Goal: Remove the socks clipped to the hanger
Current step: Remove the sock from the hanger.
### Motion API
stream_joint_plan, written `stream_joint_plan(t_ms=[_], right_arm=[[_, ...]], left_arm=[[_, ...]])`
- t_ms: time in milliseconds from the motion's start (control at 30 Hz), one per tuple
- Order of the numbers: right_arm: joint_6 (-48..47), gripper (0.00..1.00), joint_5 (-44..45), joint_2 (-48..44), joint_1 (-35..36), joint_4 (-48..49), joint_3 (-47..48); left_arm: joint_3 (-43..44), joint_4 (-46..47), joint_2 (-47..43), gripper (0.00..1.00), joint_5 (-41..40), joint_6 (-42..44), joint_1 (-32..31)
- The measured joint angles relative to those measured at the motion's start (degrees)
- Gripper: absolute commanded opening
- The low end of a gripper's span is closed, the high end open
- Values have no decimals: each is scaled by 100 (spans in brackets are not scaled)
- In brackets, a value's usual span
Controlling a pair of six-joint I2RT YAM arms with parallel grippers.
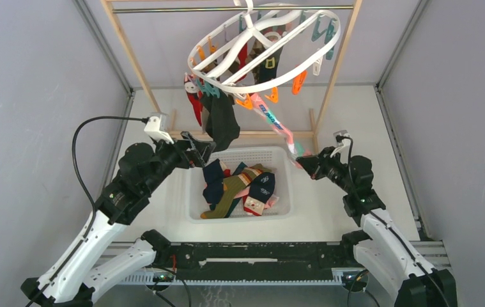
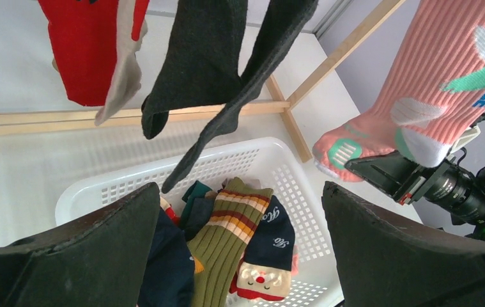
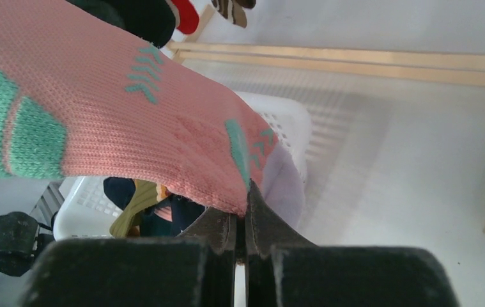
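Since we mean to tug it free, our right gripper [image 1: 303, 163] pinches the toe of the salmon pink sock [image 1: 271, 118], stretched from the hanger [image 1: 192, 59]; our left gripper [image 1: 204, 152] gapes empty beside the dark sock [image 1: 222, 121].

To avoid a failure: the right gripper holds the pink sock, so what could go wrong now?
The right gripper pinches only the toe edge of the salmon pink patterned sock, so the fabric may slip out. The sock runs taut to the tilted white plastic oval hanger; a hard pull might swing it or unhook it.
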Motion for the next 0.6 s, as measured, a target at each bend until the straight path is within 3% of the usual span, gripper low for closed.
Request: stream_joint_plan(t_ms=[300,600], right_arm=[[474,0,-505,48,-767,289,0],[894,0,-1012,883,-887,730,0]], left_arm=[[0,-20,-68,100,-35,0,-39],[7,7,-63,100,-39,-11,-94]])
